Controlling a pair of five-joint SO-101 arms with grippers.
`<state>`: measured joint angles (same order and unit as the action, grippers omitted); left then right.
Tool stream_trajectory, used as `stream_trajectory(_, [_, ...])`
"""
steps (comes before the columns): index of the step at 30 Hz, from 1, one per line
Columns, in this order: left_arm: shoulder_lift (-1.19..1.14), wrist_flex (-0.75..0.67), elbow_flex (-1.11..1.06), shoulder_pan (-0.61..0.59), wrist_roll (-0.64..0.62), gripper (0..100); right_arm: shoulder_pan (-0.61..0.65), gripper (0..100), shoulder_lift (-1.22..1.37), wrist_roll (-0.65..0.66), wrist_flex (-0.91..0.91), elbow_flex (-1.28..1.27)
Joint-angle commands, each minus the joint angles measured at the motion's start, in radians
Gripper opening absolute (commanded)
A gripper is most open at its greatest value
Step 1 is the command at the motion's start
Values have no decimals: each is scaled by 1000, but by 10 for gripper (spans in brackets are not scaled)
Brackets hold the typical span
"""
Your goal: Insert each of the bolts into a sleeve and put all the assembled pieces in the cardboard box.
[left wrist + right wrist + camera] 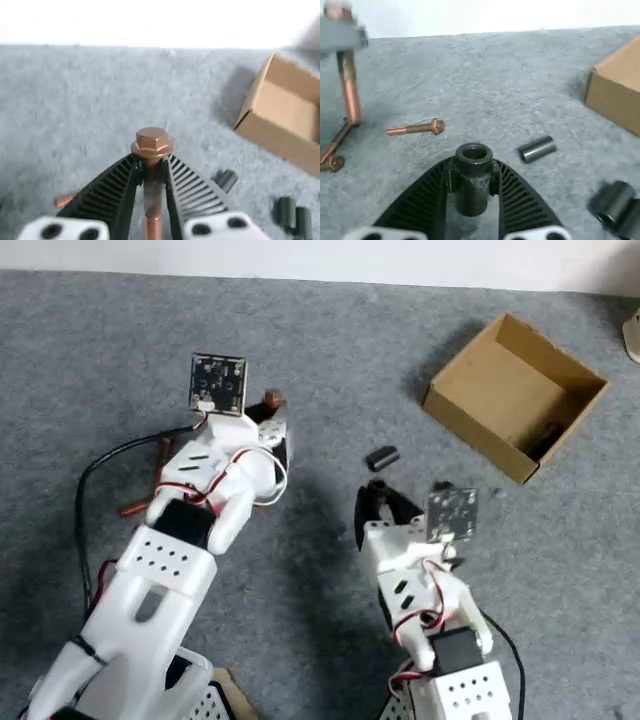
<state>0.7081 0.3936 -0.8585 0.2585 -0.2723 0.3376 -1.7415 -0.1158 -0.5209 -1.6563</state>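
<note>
Grey carpet (pixel 330 350) lay under both arms, a white wall (pixel 150 20) beyond; left gripper (pixel 153 161) pinched a bolt (pixel 152 143), right gripper (pixel 473 168) a sleeve (pixel 472 182).

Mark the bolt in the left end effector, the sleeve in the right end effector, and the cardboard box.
bolt (pixel 152 142), left wrist view, its hex head.
sleeve (pixel 470 190), right wrist view, its side wall.
cardboard box (pixel 475 432), high view, its near outer wall.

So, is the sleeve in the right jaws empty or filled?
Empty: the sleeve shows an open, dark bore at its visible end.
</note>
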Motion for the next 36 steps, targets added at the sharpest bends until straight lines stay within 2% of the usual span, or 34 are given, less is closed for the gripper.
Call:
stream_trajectory(1, [77,-31,16,64,75,5,28,4,-111,51,35,-45])
stream_trajectory(8, [145,-29,13,168,86,5,30,5,-84,54,185,-119])
stream_trajectory(18, [147,-64,81,182,87,5,33,5,-76,54,182,-124])
stream_trajectory(27, [153,-66,108,305,87,5,33,5,-73,48,159,-124])
stream_trajectory(36, [147,-66,173,357,87,5,87,5,-79,46,105,-124])
